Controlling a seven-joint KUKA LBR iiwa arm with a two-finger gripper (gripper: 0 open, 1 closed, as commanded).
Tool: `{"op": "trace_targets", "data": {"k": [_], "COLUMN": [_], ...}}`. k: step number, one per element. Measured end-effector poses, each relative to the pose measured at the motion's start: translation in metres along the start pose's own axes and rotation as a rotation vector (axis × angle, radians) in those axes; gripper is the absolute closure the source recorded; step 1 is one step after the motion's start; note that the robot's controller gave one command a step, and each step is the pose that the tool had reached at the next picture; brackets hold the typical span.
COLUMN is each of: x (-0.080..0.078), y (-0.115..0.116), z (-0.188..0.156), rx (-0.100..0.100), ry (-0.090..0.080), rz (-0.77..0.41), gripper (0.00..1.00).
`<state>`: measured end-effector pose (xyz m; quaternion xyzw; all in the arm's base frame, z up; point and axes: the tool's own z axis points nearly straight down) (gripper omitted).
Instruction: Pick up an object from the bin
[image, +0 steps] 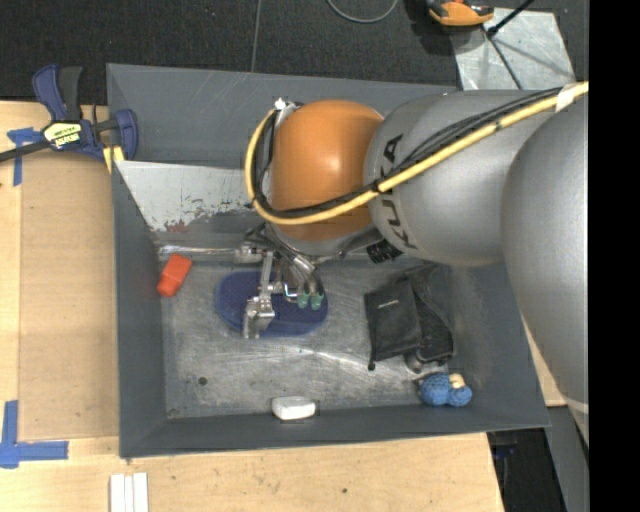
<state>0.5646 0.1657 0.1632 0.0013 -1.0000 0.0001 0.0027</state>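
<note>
While the metal claw (283, 306) hangs parted, a flat, oval dark-blue pad (232, 300) lies just beneath it.

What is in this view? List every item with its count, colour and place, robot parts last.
bin: one, grey metal, holds everything below
flat disc: one, dark blue, middle of the floor, under the jaws
small block: one, orange, left side, near the left wall
folded pouch: one, black, right side of the floor
small toy: one, blue with a yellow bit, front right corner, just below the pouch
oblong piece: one, white, at the front wall, near its middle
arm: one, silver-grey, comes in from the right
wrist cover: one, orange, above the jaws
jaws: one pair, metal, over the blue disc
</note>
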Motion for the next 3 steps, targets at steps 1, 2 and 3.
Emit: {"op": "trace_targets", "data": {"k": [1,2,3], "x": [-0.009,-0.012,-0.021], "y": [0.004,0.004,0.025], "z": [0.090,0.086,-0.043], "rx": [-0.004,-0.005,-0.003], "ry": [-0.014,-0.022,-0.016], "rz": [0.011,0.014,-0.021], "gripper": [0.00,1.00,1.00]}}
